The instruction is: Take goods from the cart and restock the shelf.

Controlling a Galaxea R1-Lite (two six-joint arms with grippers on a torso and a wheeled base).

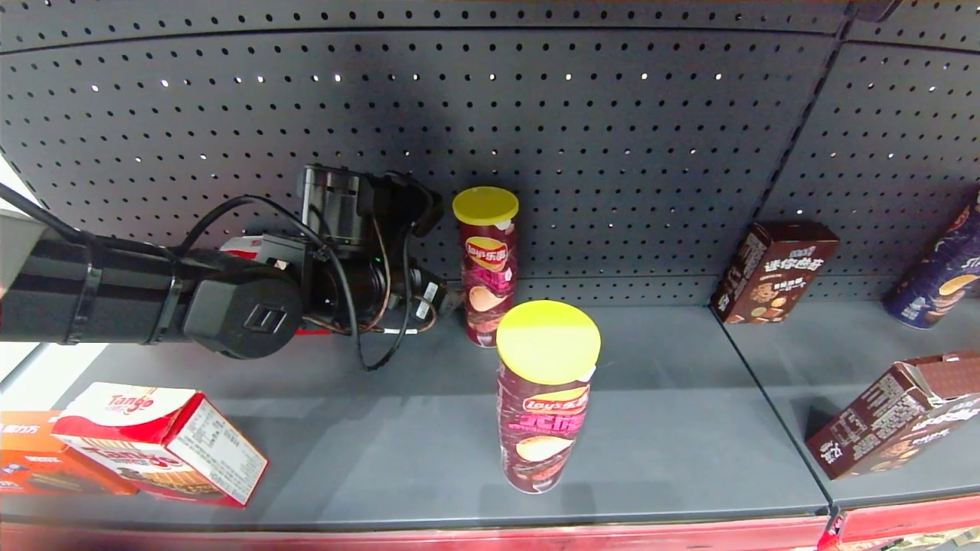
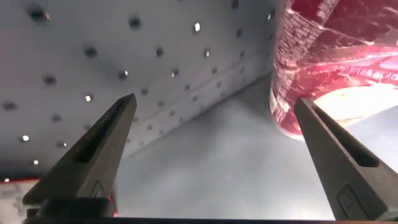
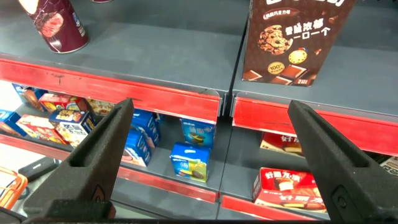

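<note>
Standing upright at the shelf (image 1: 674, 428) back, the rear chips can (image 1: 488, 268) sits just outside the spread, empty left jaws, likely set deep so the front can (image 1: 543, 405) lines up before it. The right jaws gape empty too.

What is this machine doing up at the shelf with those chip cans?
It's a robot restocking a store shelf. Its left gripper is open right beside the rear chip can, which stands upright at the pegboard back wall; nothing is gripped. A second chip can stands upright nearer the front edge. The right gripper is open and empty, out in front of the shelves.
</note>
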